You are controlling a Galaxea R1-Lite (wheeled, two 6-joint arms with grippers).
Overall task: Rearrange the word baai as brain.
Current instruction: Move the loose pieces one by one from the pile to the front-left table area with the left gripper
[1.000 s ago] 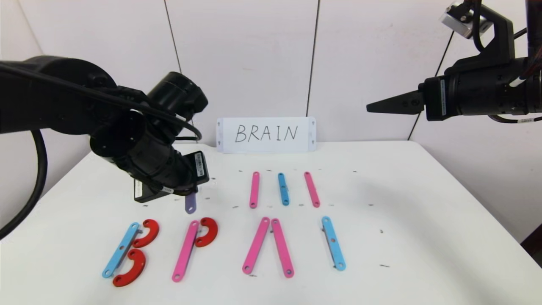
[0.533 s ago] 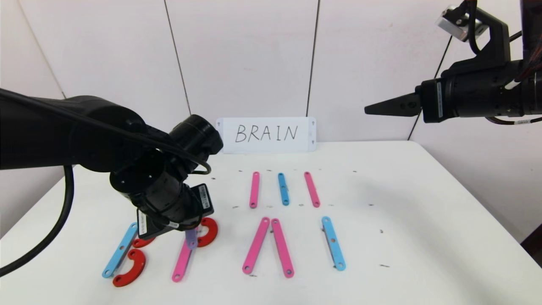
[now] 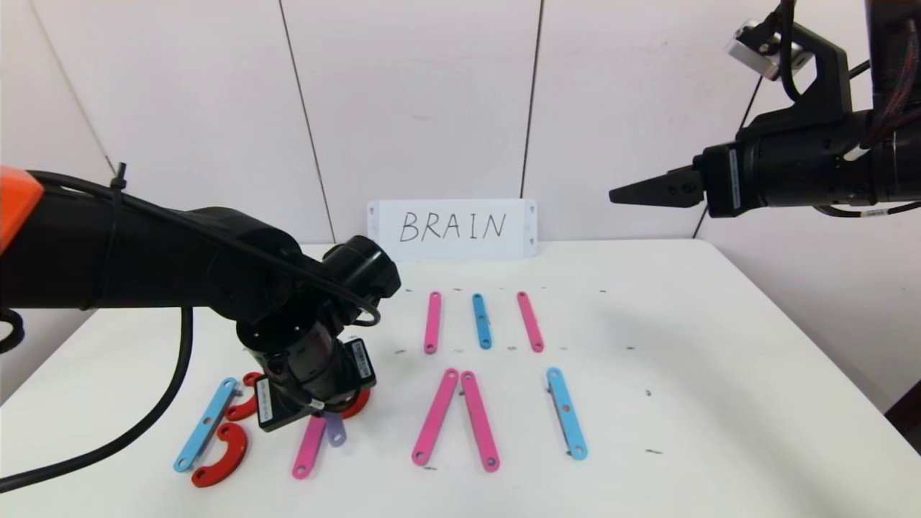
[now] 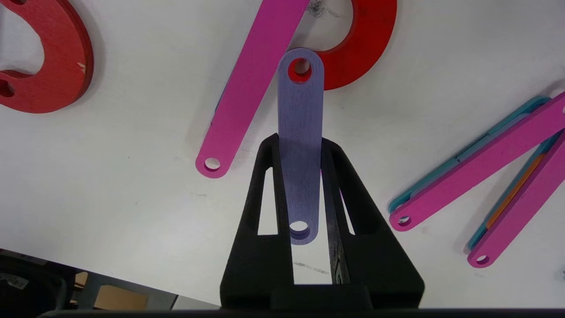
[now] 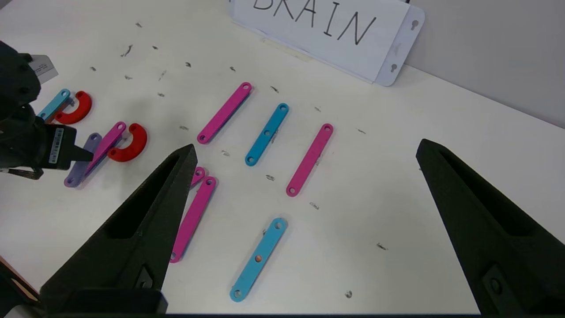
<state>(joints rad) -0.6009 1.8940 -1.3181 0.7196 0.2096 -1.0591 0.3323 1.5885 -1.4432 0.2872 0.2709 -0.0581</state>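
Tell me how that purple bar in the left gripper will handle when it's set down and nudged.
The purple bar looks stiff: it juts straight from the shut left gripper without sagging. Thin and flat, it should be light and won't roll. It would probably slide easily on the smooth table, and could ride over the pink bar.

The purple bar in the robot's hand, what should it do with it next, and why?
Probably lower and angle the purple bar, then let go. The left gripper is shut on it, with its tip over the red curve beside the pink bar, where an R needs its leg.

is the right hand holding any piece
No, the right hand hangs open and empty above the table, away from every piece.
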